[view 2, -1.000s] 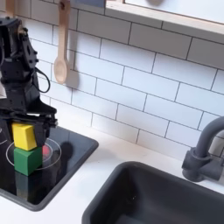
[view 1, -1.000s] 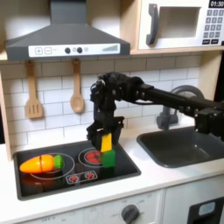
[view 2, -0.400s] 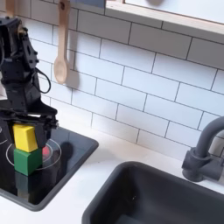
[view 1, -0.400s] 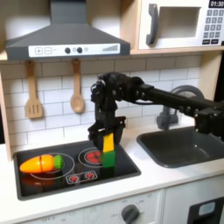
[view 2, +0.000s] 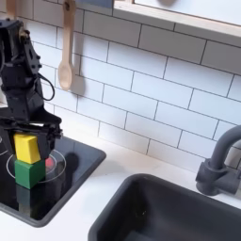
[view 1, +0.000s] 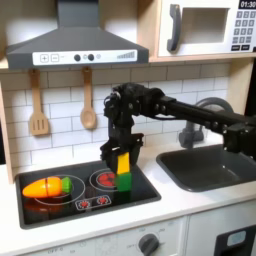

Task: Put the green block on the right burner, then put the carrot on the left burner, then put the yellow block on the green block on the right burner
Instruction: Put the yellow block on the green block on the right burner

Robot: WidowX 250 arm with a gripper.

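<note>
A toy kitchen with white tiled walls holds a glossy black hob (view 1: 85, 195) set into a pale counter, with a dark sink (view 1: 210, 165) at the first exterior view's right and two wooden utensils (view 1: 87, 100) hanging on the tiles. The carrot (view 1: 48, 185) lies on the left burner (view 1: 45, 190) at the first exterior view's left, orange body with its green tip pointing toward the middle of the hob. On the right burner (view 2: 19, 169) stands the green block (view 2: 29, 172) and the yellow block (view 2: 25, 147) sits on top of it — slightly skewed in the second exterior view. The black gripper (view 2: 26, 141) reaches down over the stack; its fingers (view 2: 47, 137) flank the yellow block, one on each side. Whether they press the block or stand just clear of it cannot be told — in both exterior views the gaps are too small to read.
</note>
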